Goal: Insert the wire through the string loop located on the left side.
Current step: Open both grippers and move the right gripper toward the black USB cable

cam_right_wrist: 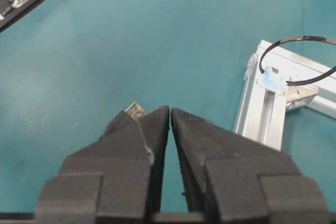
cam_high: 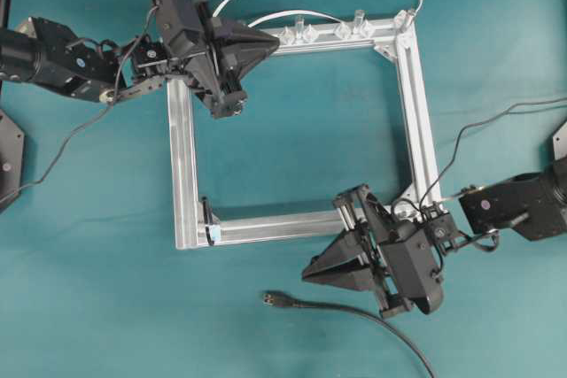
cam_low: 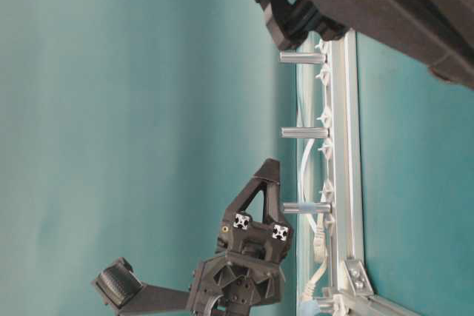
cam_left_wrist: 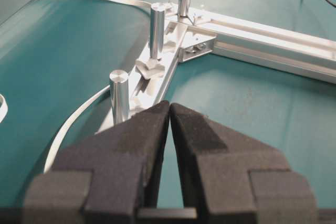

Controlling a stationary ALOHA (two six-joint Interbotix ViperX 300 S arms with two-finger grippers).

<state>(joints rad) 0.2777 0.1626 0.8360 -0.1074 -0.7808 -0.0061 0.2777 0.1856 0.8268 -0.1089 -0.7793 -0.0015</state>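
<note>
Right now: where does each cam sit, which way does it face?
Overhead: above, looking down on frame, wire, both arms.
Table-level: low, rotated sideways, along frame rail; both arms partly visible.
Left wrist: behind shut left gripper, facing frame corner posts.
Right wrist: behind shut right gripper, facing string loop.
Shared: overhead and right wrist show the loop.

No readable text, label, brand, number or sign in any view. Pale-blue tab point(cam_right_wrist: 273, 81) at base of string loop point(cam_right_wrist: 299, 59), about 2 o'clock in right wrist view: blank as far as resolution shows. Metallic tip of wire point(cam_right_wrist: 136, 110), near 9 o'clock of centre: two small blue dots, possibly contacts, not characters. Frame point(cam_high: 416, 112) rails: bare metal, unmarked.
</note>
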